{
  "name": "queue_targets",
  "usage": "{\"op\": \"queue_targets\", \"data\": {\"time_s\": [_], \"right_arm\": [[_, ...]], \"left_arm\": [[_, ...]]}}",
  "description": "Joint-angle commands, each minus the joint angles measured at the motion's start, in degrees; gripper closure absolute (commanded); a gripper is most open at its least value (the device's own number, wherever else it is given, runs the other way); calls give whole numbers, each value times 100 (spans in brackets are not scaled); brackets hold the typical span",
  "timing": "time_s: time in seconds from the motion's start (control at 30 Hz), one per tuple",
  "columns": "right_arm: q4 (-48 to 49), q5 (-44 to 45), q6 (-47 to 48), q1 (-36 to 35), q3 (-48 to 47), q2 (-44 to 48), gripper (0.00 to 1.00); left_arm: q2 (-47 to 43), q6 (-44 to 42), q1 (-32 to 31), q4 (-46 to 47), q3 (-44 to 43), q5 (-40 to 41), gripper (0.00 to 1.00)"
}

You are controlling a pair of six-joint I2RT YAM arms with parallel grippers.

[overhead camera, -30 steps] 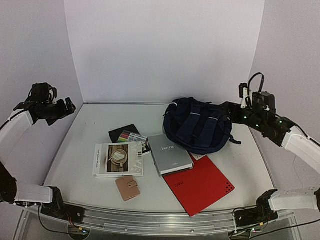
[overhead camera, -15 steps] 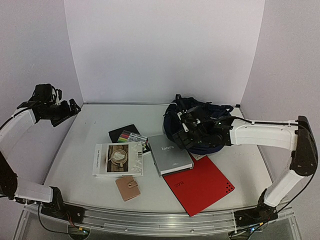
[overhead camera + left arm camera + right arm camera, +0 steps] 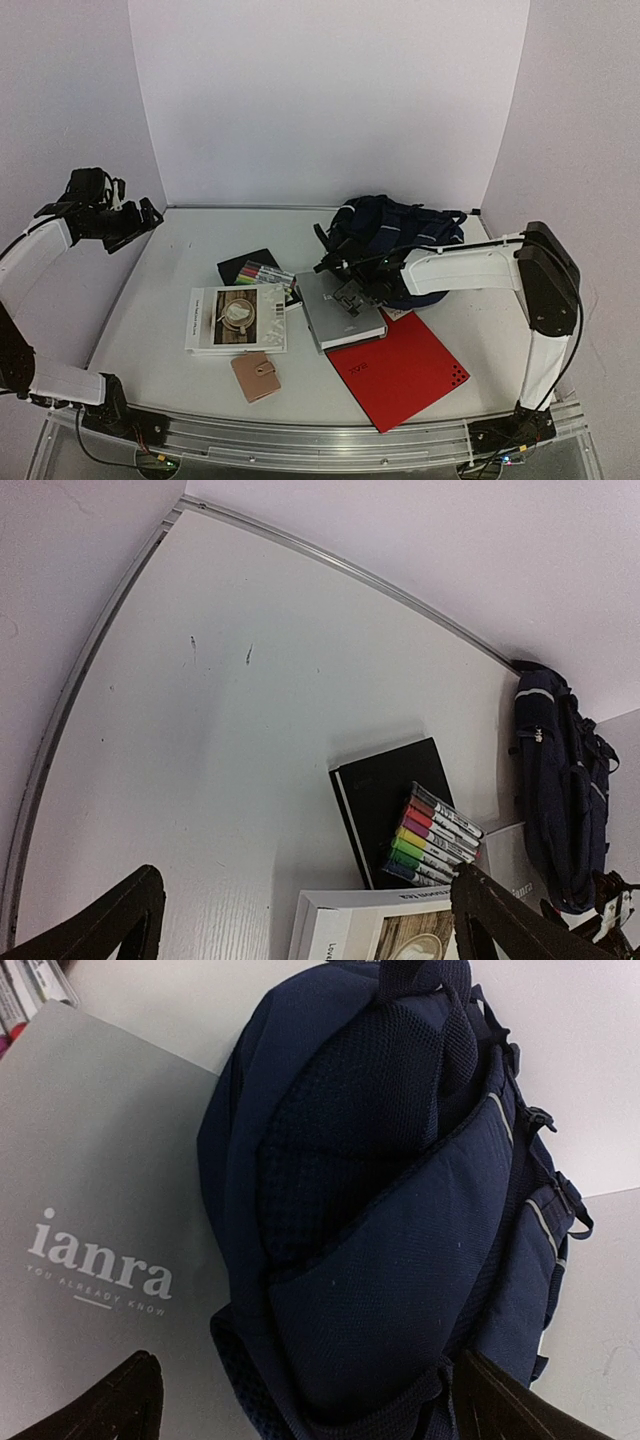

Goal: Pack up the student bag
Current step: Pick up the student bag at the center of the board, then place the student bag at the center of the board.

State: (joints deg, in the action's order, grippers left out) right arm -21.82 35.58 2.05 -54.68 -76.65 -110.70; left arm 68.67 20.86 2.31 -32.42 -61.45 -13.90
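The student bag [image 3: 400, 232] is a dark navy backpack lying at the back right of the table. It also fills the right wrist view [image 3: 380, 1210], with padded straps and a thin grey stripe. My right gripper [image 3: 345, 290] is open and empty. It hovers low at the bag's front left edge, over a grey book marked "ianra" [image 3: 345, 328], and its jaws [image 3: 303, 1360] straddle the bag's fabric. My left gripper [image 3: 140, 215] is open and empty, high at the far left. In its view [image 3: 305, 875] the bag [image 3: 555, 780] lies at the right edge.
A black notebook [image 3: 245, 264] with a pack of coloured markers [image 3: 266, 273] lies mid-table. A white book with a coffee picture [image 3: 237, 317], a tan wallet [image 3: 256, 375] and a red folder [image 3: 400, 368] lie nearer the front. The grey book [image 3: 90, 1210] touches the bag.
My right arm has swung from the far right across the bag to its front left edge. The bag still lies at the back right. My left arm has hardly moved.
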Motion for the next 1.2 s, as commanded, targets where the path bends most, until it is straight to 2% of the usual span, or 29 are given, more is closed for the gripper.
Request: {"op": "queue_targets", "data": {"time_s": [0.0, 0.07, 0.13, 0.17, 0.27, 0.4, 0.67, 0.83, 1.0, 1.17], "right_arm": [[70, 714, -131, 8, -254, -284, 2], [141, 837, -161, 26, -262, -364, 7], [202, 900, -245, 68, -253, -378, 19], [234, 940, -330, 82, -259, -364, 28], [260, 1054, -427, 87, -319, -154, 65], [273, 1090, -527, 91, -420, 580, 98], [178, 928, -780, 94, -1225, 2131, 100], [173, -365, -1442, 101, -2167, 2722, 100], [247, -1649, -2370, 100, -3104, 2926, 100], [410, -2221, -3806, 102, -3155, 3115, 100]], "left_arm": [[31, -53, 19, 128, -120, -92, 0], [30, -56, 16, 129, -120, -87, 0], [10, -60, 16, 129, -115, -63, 0], [3, -63, 16, 124, -112, -47, 0], [-1, -64, 20, 121, -108, -6, 0], [-8, -66, 19, 121, -112, 0, 0], [-36, -73, 17, 120, -117, -17, 0], [-64, -65, 16, 128, -106, -55, 0], [-65, -48, 18, 126, -113, -98, 0], [-82, -38, 19, 132, -106, -111, 0]]}}
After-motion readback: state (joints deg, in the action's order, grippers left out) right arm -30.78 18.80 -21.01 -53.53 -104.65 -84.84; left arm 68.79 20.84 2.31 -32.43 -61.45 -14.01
